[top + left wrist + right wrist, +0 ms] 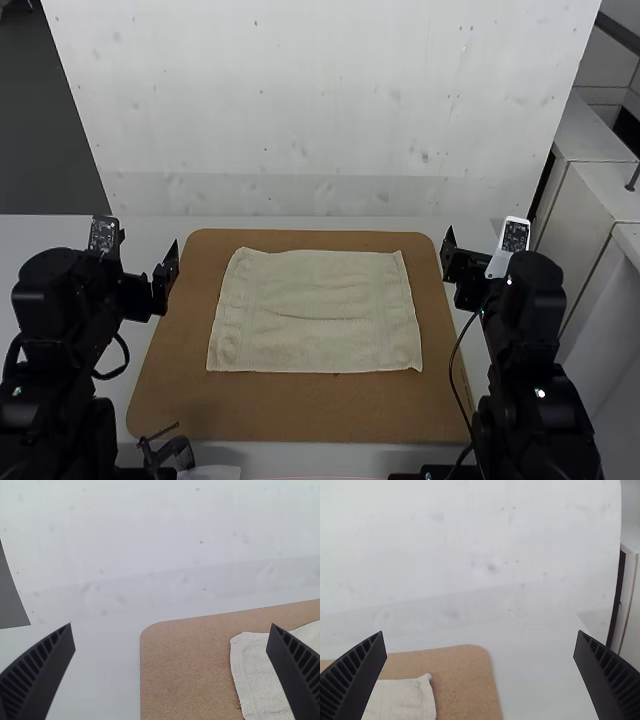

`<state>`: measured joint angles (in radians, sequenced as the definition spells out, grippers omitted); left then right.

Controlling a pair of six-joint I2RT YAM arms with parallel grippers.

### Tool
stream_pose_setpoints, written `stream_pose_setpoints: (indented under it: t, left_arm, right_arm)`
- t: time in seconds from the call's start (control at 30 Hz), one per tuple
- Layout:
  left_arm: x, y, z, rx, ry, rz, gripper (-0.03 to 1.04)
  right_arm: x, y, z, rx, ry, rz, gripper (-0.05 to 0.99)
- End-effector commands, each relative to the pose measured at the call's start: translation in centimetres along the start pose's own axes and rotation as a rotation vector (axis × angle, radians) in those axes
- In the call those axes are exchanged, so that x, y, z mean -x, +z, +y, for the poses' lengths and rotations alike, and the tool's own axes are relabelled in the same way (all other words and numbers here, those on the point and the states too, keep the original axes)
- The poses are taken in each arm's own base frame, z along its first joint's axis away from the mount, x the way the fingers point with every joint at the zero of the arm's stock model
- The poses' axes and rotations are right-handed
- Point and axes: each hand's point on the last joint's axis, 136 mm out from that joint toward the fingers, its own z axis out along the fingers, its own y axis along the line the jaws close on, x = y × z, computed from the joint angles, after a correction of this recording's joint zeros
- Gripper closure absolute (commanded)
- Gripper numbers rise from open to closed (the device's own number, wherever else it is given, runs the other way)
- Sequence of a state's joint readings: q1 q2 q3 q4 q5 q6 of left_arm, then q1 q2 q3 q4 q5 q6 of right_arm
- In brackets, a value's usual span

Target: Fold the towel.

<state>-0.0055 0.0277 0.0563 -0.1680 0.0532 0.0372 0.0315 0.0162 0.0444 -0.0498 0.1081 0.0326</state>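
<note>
The board (300, 410) lies on the tabletop (235, 457), between the left arm (60, 320) and the right arm (535, 340). On the board is the towel (315, 310), inside its edges and closer to the far one, with a wider strip of board on the near side. The left gripper (146, 240) is near the board's far left corner, the right gripper (482, 232) near its far right corner, both apart from the towel.

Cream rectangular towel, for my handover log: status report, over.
Left black ribbed hand open, empty. Right black ribbed hand likewise. Towel spread, lightly creased, on brown rounded-corner board. Nothing covering it.
</note>
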Motion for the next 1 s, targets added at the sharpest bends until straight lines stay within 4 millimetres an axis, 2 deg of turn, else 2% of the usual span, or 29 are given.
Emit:
stream_pose_setpoints:
  t: [0.0,0.47,0.83,0.97]
  left_arm:
    - [0.7,-0.2,0.9,0.044,-0.048,-0.023,0.04]
    - [0.6,-0.2,0.9,0.046,-0.048,-0.022,0.04]
    - [0.9,-0.4,1.7,0.093,-0.043,-0.034,0.04]
    - [2.1,-1.1,1.1,0.055,-0.04,-0.017,0.03]
  right_arm:
    - [0.8,-0.3,1.9,0.103,-0.001,-0.021,-0.02]
    - [0.8,-0.3,1.9,0.103,-0.001,-0.021,-0.02]
    - [0.9,-0.3,1.6,0.084,-0.001,-0.023,-0.02]
    - [0.2,-0.4,1.8,0.097,-0.008,0.026,-0.02]
